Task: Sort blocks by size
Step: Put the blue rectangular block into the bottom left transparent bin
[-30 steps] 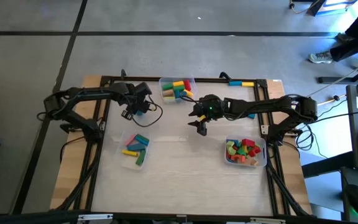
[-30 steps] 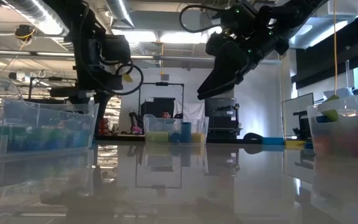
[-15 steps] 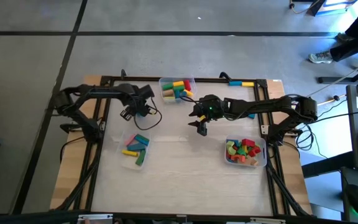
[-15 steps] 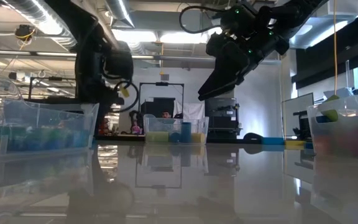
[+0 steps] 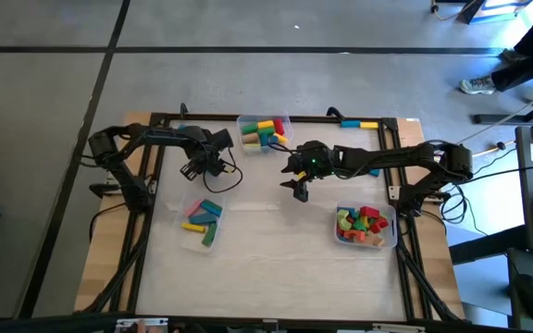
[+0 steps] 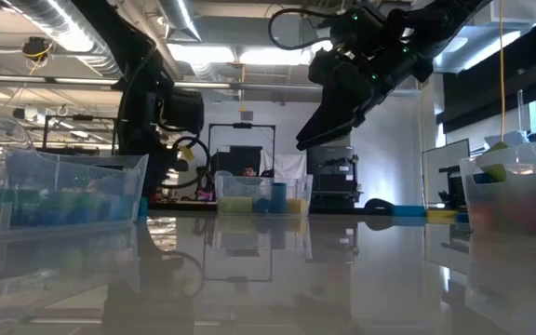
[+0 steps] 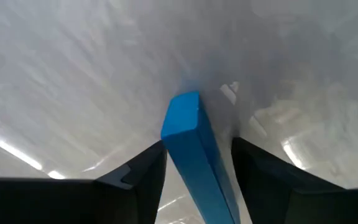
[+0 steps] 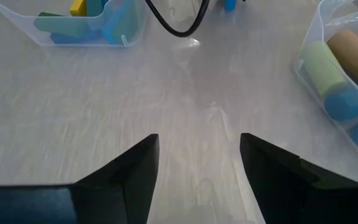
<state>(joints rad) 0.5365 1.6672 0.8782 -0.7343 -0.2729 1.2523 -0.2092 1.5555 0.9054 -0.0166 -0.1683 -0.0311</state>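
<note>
The left gripper [image 5: 204, 165] is positioned above the rear left part of the table [image 5: 266, 250], between the bin of long blocks [image 5: 202, 222] and the rear bin [image 5: 265, 132]. In the left wrist view a blue bar [image 7: 194, 162] stands between its two fingers [image 7: 138, 180]; a narrow gap shows on each side of the bar, so it cannot be told whether the fingers are clamped on it. The tip of the bar is close to the table surface. The bin of long blocks lies just in front of this gripper and holds yellow, pink, green and blue bars. A black cable [image 5: 225, 176] loops over the table between the left gripper and the table centre; the same cable [image 8: 179, 22] appears in the right wrist view, near the long-block bin [image 8: 73, 22]. The right gripper [image 5: 299, 188] hangs raised above the table centre, with its fingers [image 8: 129, 168] apart and nothing between them; bare table lies below it. The rear bin, with yellow, red, green and blue cylinders [image 5: 263, 129], stands at the back edge, between the two grippers and behind them. The bin of mixed blocks [image 5: 366, 227], with red, green, yellow and orange pieces, stands at the front right, well apart from the right gripper. Loose blue and yellow blocks [image 5: 359, 123] lie on the rear frame rail on the right. In the low view the right arm [image 6: 361, 65] is well above the table, with the clear bins at the left, centre and right edges.
</note>
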